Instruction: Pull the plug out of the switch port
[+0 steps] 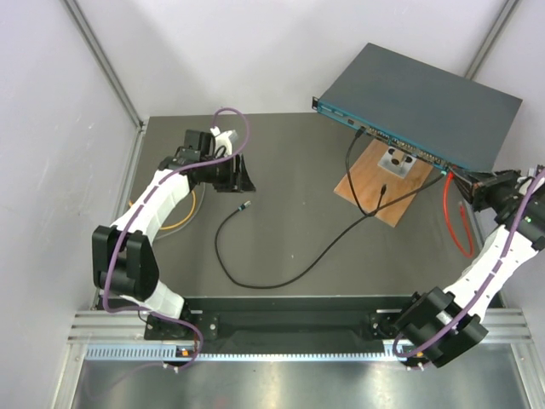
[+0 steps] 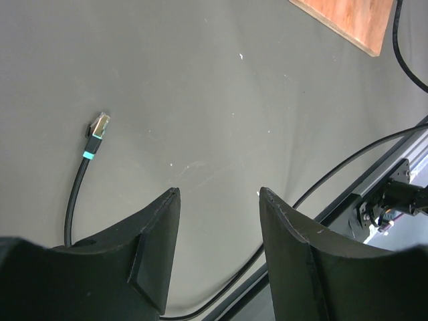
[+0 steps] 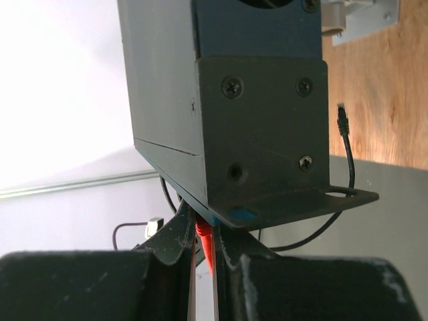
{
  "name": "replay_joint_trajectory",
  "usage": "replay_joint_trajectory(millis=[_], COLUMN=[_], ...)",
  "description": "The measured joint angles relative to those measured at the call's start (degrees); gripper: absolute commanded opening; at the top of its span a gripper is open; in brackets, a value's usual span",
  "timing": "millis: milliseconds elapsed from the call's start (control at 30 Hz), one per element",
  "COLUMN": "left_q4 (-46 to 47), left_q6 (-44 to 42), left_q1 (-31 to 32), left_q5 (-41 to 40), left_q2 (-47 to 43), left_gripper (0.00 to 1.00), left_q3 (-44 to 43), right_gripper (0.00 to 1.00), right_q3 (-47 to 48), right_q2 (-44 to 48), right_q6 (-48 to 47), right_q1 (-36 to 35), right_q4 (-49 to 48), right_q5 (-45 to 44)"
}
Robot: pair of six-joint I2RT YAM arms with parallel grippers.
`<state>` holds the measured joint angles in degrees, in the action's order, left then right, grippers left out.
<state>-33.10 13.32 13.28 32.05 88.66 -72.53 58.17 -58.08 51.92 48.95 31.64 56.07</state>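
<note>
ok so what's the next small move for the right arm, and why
Probably pull the right gripper straight back, away from the switch: its jaws look shut on the red plug, which sits in the port face, not yet out.

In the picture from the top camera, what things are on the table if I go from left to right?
orange cable → loose plug → board → red cable
</note>
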Motion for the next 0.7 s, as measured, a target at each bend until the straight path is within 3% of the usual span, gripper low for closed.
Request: replay_joint_trajectory(millis=[200,433,700], left_q4=[0.0,0.0,0.0], left_q6=[0.0,0.0,0.0], left_q1=[-0.2,-0.3,-0.5], left_q5=[0.3,0.6,0.7], left_q2=[0.1,0.2,0.6], left_gripper=[0.56,0.56,0.56], left_q3=[-0.2,-0.4,-0.5], right_gripper=[0.00,0.00,0.00], right_q3=[5.3,8.8,7.5], right_q2=[-3.1,-4.0,0.4], right_q6=[-4.3,-8.9,-2.9], right_q1=[0.0,-3.4,-9.2], right_q4=[8.2,10.2,7.1], right_q5=[-0.4,-3.7,-13.9])
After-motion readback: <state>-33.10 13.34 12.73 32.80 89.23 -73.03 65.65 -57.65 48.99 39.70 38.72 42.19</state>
